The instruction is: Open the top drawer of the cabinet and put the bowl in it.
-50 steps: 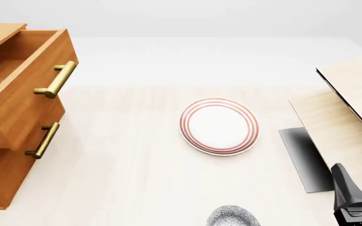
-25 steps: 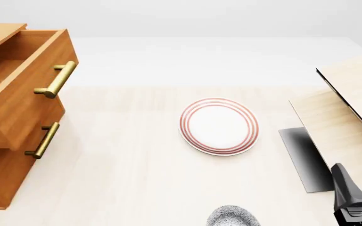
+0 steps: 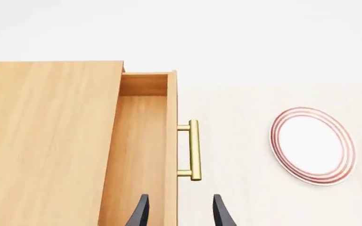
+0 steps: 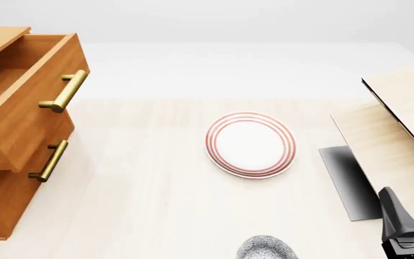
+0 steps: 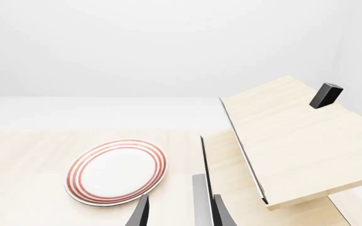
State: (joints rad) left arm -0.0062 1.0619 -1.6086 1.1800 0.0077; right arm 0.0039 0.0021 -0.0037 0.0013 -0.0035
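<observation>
— What does your left wrist camera show?

— My left gripper point(image 3: 179, 213) with its fingers parted and nothing between them, hanging above the top drawer point(image 3: 144, 141), which stands pulled out of the cabinet point(image 3: 49, 141). Its brass handle point(image 3: 193, 149) points toward the red-ringed plate point(image 3: 312, 145).

— And from the front?

— The cabinet sits at the table's point(image 4: 142, 205) left edge, top drawer point(image 4: 27, 91) open and bare inside as far as I can see. The plate point(image 4: 251, 144) lies mid-table, well apart from it. The bowl point(image 4: 266, 249) rests at the near edge, just in front of the plate (only its speckled rim shows). A dark part of my right arm point(image 4: 401, 221) shows at the lower right, beside the pale panelled thing point(image 4: 394, 135).

— Your right wrist camera?

— My right gripper point(image 5: 179, 213), fingers apart and gripping nothing, above the table between the plate point(image 5: 116, 171) and the pale panels point(image 5: 288, 141).
</observation>
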